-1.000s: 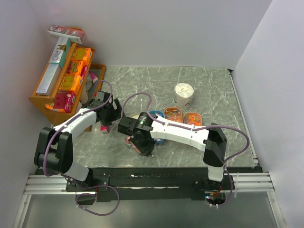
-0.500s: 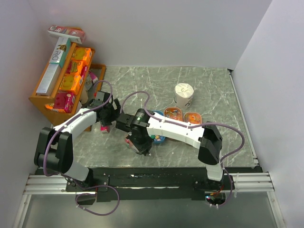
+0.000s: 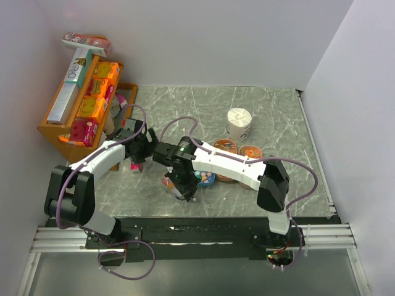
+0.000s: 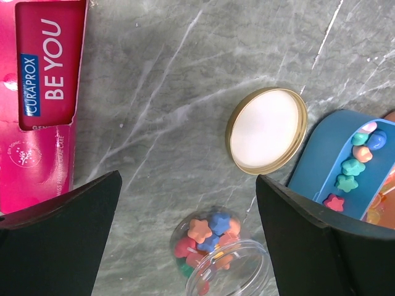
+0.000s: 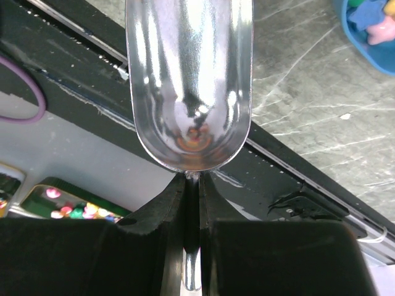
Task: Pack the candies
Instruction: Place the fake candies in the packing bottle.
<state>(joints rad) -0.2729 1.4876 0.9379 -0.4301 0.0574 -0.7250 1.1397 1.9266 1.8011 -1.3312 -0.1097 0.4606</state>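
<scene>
Scoop empty, refill due
Right claw (image 5: 192, 185) pinches bare scoop (image 5: 189, 80); left claw (image 4: 188, 185) gapes, holding nothing; next, probably dip into candies (image 5: 365, 13) at two o'clock.

The grey marble table (image 4: 173, 92) carries a gold-rimmed lid (image 4: 266, 130) and a clear jar (image 4: 216, 253) between the wide-apart left jaws. A pink box (image 4: 43, 105) lies beyond one jaw and a blue tray (image 4: 327, 154) beyond the other.
</scene>
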